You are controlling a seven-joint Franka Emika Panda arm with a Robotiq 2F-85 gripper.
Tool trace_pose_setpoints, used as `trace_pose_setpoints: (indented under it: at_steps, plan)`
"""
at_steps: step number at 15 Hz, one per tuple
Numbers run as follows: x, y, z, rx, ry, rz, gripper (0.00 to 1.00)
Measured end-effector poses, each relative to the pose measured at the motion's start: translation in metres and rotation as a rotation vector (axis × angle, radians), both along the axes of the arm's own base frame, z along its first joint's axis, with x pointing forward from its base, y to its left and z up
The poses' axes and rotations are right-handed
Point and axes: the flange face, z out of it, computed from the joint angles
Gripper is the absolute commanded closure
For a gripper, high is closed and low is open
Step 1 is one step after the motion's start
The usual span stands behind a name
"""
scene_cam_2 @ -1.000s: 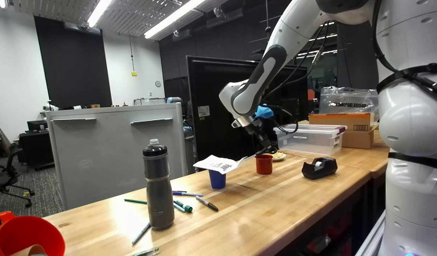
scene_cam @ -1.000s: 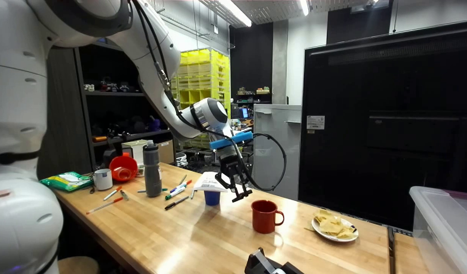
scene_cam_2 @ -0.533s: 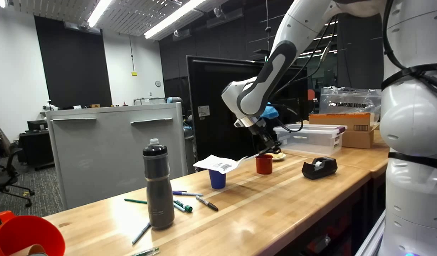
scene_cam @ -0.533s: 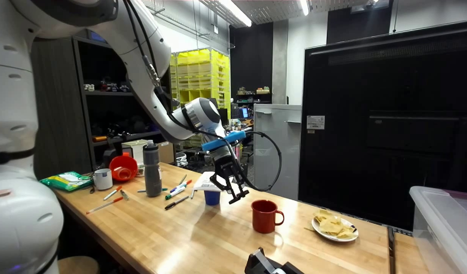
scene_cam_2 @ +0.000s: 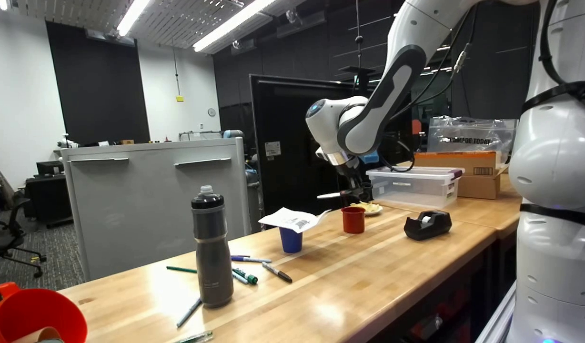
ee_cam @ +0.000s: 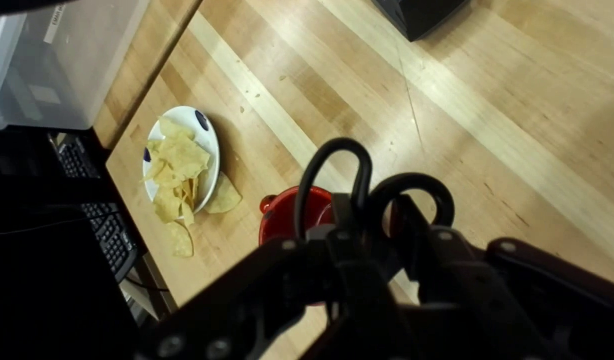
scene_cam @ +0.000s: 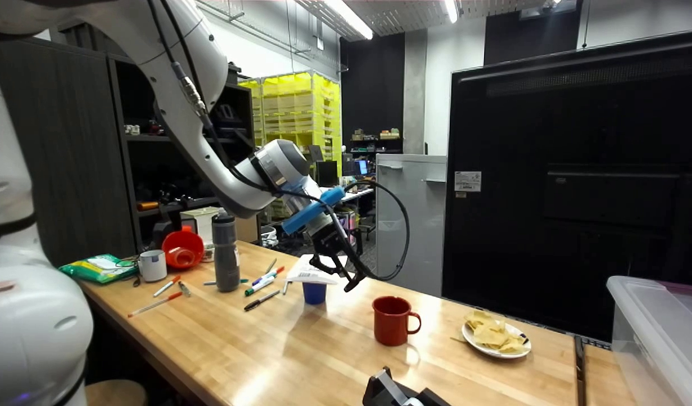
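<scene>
Blond-wood bench (ee_cam: 512,165) below, a gripper (ee_cam: 376,215), jaws narrowed, clasps what look like black-handled scissors (ee_cam: 363,180), near and higher than a red mug (ee_cam: 283,220). Slim and curved, they could twist in a weak grip and drop against it; a low swing of the pale blade (scene_cam_2: 328,196) could knock the white packet (scene_cam_2: 287,218) off its blue cup (scene_cam_2: 291,241). Beyond, chips (ee_cam: 179,160) overhang a plate (ee_cam: 186,114), likely to scatter if bumped.

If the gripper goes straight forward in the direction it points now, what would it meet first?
Probably the red mug, partly hidden behind the gripper and its held scissors in the wrist view; depth is unclear, so it might miss.
</scene>
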Motion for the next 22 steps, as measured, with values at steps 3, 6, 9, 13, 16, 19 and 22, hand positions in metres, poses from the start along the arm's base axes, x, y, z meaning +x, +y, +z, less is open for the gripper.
trace_pose_setpoints:
  at_steps: [3,6,9,13,16,19,22]
  plan:
    - [-0.011,0.001,0.001,0.008,-0.037,-0.017,0.94]
    - [-0.022,0.002,0.007,-0.010,-0.125,-0.030,0.94]
    - [-0.028,-0.001,0.017,-0.059,-0.266,-0.074,0.94]
    - [-0.030,-0.005,0.021,-0.119,-0.421,-0.143,0.94]
    - [-0.032,-0.011,0.018,-0.174,-0.489,-0.207,0.94]
    - [-0.038,-0.017,0.010,-0.222,-0.467,-0.240,0.94]
    - [-0.044,-0.021,-0.001,-0.272,-0.414,-0.248,0.94]
